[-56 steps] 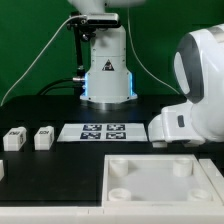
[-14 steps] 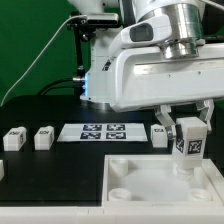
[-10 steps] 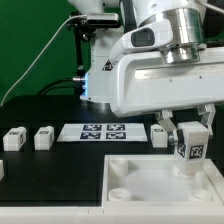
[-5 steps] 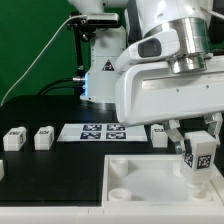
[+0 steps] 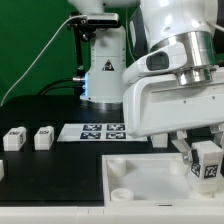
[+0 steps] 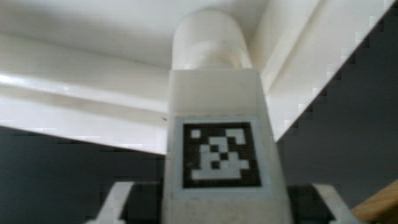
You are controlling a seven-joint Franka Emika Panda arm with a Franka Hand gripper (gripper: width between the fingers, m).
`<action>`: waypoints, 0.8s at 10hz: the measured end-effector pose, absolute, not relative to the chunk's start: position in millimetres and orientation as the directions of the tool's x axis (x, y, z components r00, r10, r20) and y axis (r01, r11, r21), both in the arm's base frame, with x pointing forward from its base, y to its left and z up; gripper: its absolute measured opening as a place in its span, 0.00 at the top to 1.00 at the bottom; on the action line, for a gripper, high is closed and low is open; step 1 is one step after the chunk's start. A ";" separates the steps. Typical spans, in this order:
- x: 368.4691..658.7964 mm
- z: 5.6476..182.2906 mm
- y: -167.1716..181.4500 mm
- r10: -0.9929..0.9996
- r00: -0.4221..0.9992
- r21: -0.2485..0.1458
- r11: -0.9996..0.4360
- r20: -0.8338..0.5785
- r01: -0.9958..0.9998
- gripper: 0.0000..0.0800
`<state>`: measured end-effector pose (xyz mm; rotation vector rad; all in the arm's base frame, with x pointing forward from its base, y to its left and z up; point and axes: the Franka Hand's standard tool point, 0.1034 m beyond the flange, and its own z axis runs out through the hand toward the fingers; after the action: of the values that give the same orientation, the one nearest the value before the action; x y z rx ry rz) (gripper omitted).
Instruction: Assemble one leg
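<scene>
my gripper is clamped on the small white tagged plastic leg, lower right of the exterior frame, over the flat white square tabletop. if it misses the round socket hidden beneath, i reckon it'll jam or tip.

The leg is seen as smooth white plastic; beneath it, the tabletop as matt white, the table as matt black.

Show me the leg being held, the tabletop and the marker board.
Held leg (image 5: 208, 162): exterior view, on its tagged front face.
Tabletop (image 5: 152, 180): exterior view, on bare surface between the corner sockets.
Marker board (image 5: 95, 132): exterior view, on its middle, among the tags.
</scene>
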<state>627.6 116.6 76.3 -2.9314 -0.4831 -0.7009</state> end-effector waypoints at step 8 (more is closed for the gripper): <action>637.2 85.7 111.0 0.275 0.816 0.009 -0.949 0.508 0.315 0.28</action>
<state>637.2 111.0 85.7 -2.9214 -0.4753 -0.7994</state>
